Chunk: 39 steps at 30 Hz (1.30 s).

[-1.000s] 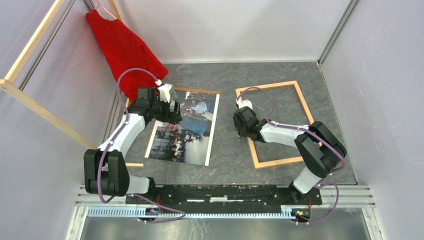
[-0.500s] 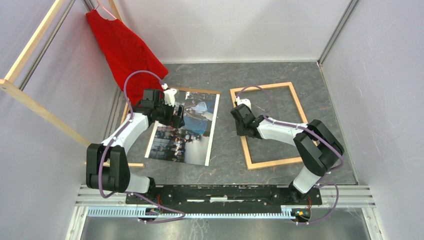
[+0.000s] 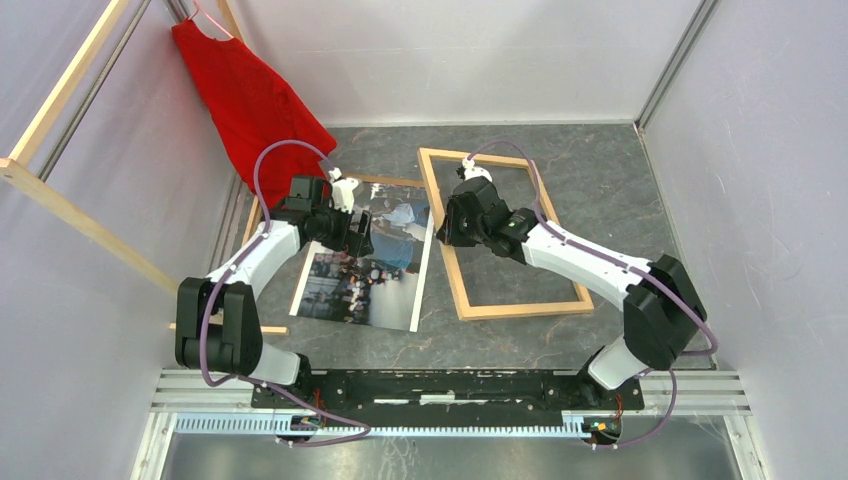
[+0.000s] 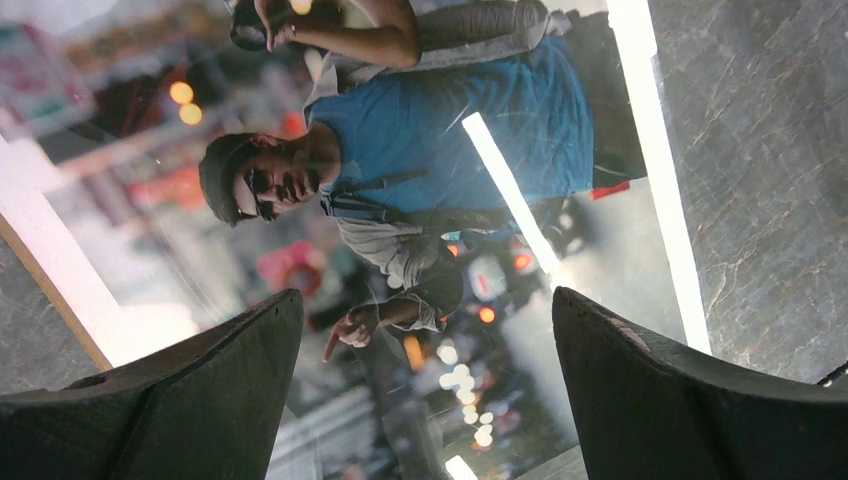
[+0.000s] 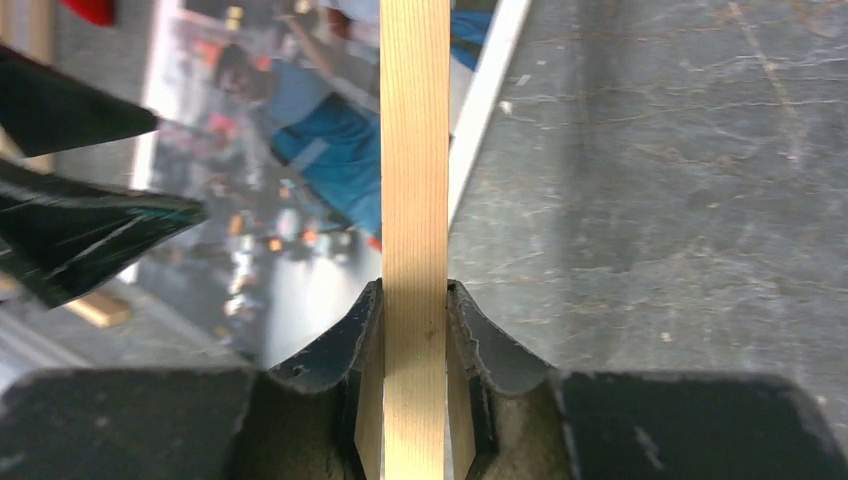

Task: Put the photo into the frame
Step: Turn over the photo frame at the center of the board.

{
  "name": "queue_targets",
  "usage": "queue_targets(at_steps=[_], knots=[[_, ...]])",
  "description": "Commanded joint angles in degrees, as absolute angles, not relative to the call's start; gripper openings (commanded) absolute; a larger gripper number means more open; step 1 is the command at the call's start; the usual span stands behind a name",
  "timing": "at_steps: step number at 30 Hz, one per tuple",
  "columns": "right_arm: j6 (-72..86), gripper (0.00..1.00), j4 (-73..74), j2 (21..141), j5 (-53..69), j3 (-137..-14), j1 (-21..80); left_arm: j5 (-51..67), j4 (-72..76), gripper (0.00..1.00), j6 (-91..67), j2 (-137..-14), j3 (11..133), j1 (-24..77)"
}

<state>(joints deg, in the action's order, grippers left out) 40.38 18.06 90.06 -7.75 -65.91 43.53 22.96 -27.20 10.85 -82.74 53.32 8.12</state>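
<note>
From where I stand, the right gripper (image 3: 446, 231) is clamped on the left bar of the frame (image 3: 525, 311). Its wrist camera shows the pale wood strip (image 5: 415, 150) pinched tight between the two fingers (image 5: 470, 335), with no gap on either side. The frame is tilted, its left bar lifted off the grey table (image 3: 610, 190). Its near end angles away from the photo (image 3: 365, 270), and the far stretch of the gripped bar crosses the photo's far right corner; the bar is held above the print there. The photo lies face up and flat, left of the frame, and a brown board edge (image 3: 395, 181) shows along its far side. The left gripper (image 3: 352, 230) hovers over the far half of the photo with its fingers spread wide and holds nothing. In its own view, the man in blue on the print (image 4: 440, 150) fills the space between the two dark fingertips (image 4: 240, 360). There is bare table to the right of the frame and beyond it. On the left side, a red cloth (image 3: 255, 100) and the wooden rack bars (image 3: 70, 210) crowd in close to the photo.
</note>
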Motion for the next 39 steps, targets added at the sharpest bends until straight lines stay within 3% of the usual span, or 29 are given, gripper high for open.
queue_targets(at_steps=[1,18,27,32,33,39], knots=[[47.4,0.00,14.0,85.6,-1.8,-70.5,44.0,25.6,-27.4,1.00,10.2,-83.1,56.9,8.2],[64.6,0.00,7.2,82.7,11.2,-79.7,44.2,29.8,-30.7,1.00,4.6,-76.4,63.1,8.3],[77.6,0.00,-8.9,80.4,18.4,-69.9,41.2,26.9,-30.7,1.00,2.2,-76.7,69.2,9.9],[78.6,0.00,-10.8,78.7,20.5,-66.1,38.2,21.6,-27.9,1.00,0.2,-79.5,72.6,14.4],[78.4,0.02,-10.6,78.3,21.1,-65.4,37.3,20.5,-27.1,1.00,-1.0,-80.1,73.3,15.6],[70.7,0.45,-3.7,76.9,24.2,-66.1,32.9,14.8,-25.0,1.00,-3.4,-86.2,81.5,22.1]])
